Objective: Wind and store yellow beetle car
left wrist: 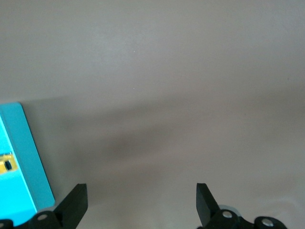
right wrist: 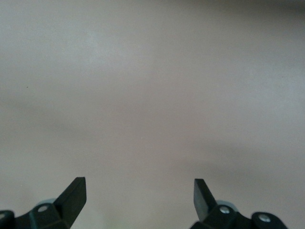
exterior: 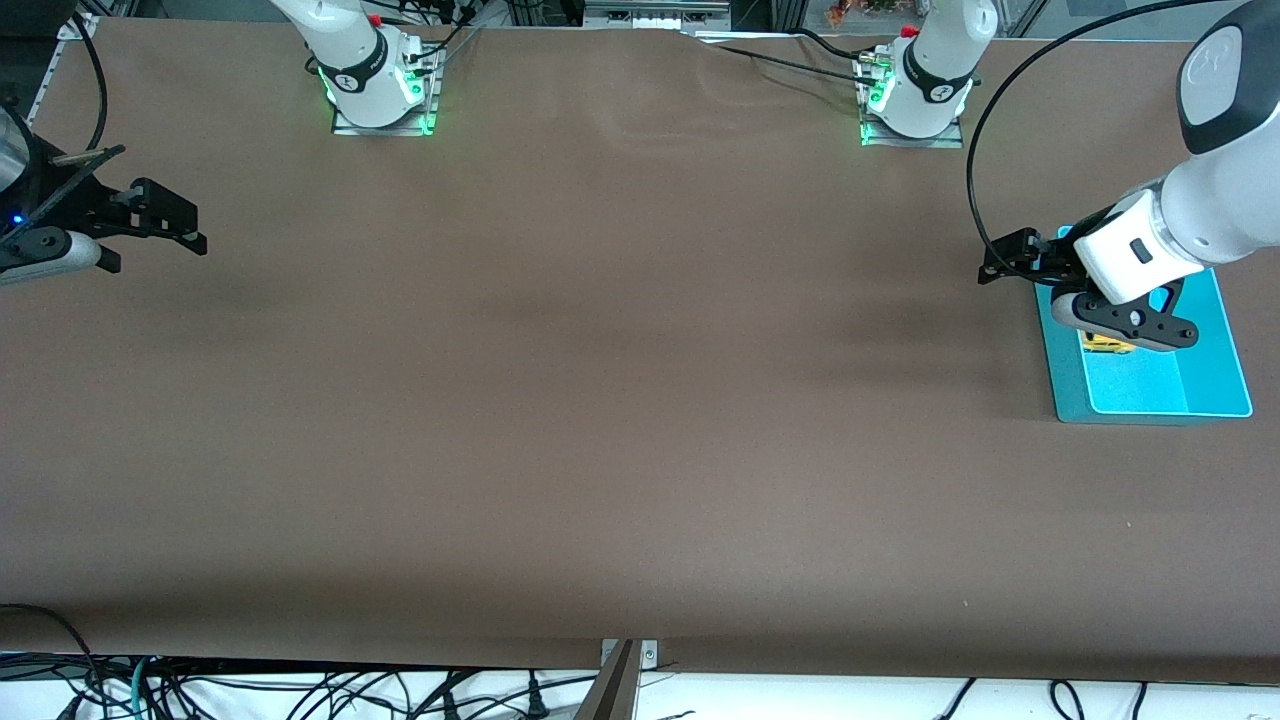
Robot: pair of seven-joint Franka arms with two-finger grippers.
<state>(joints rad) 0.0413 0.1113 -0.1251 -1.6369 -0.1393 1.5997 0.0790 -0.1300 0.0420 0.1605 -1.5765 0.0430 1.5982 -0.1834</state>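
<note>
Yellow beetle car in tray, both claws empty

Yellow beetle car is seen lying inside the blue tray, directly under the left claw assembly and partly covered by it in the front view. The left claw hangs over the tray's edge and the bare tabletop beside it, fingers spread wide, nothing pinched. In the left wrist view only a sliver of the car is caught at the frame edge, off to the side of the spread fingers, not between them.

The right claw is parked over the tabletop at the right arm's end, spread and empty; that arm waits.

Handling, as judged: the car is tiny, light and rigid, with a smooth rounded shell likely to slip. A pinch across the flat flanks, low on the body, is judged safest; the roof would squirt out. Little force is needed.

Hidden or unclear: most of the car's body, its wheels and its heading are masked by the claw. Any winding mechanism cannot be made out. Whether the car touches a tray wall cannot be told.
</note>
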